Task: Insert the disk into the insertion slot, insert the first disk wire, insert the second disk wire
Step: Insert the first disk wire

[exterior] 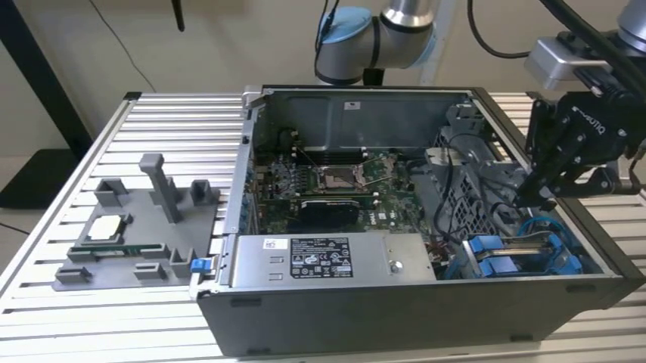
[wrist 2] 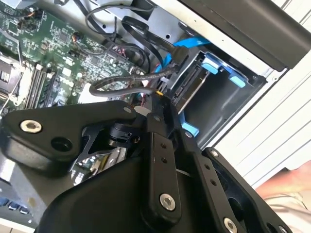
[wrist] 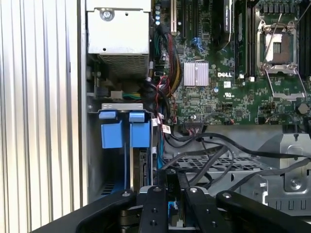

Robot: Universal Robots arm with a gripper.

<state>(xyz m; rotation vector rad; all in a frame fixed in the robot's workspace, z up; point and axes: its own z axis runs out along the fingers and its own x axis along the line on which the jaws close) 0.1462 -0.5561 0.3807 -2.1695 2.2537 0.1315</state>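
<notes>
The disk (wrist 2: 190,88) sits inside the insertion slot (wrist 2: 221,99), its bright blue carrier tab (wrist 2: 216,65) at the bay's mouth. In the exterior view the slot (exterior: 510,261) is the blue-trimmed cage at the case's near corner on the exterior view's right. My black gripper (exterior: 546,201) hangs just above that cage. In the second wrist view the gripper (wrist 2: 160,97) is shut on the end of a black disk wire (wrist 2: 121,82), a bit of yellow showing at the tips, right beside the disk's connector edge. In the first wrist view the gripper (wrist: 174,177) stands next to the blue carriers (wrist: 140,135).
Loose black cables (wrist: 228,155) and a blue cable (wrist 2: 192,43) cross the space beside the cage. The motherboard (exterior: 333,185) and a grey power-supply box (exterior: 328,259) fill the case. A grey fixture (exterior: 141,227) stands on the slatted table on the exterior view's left.
</notes>
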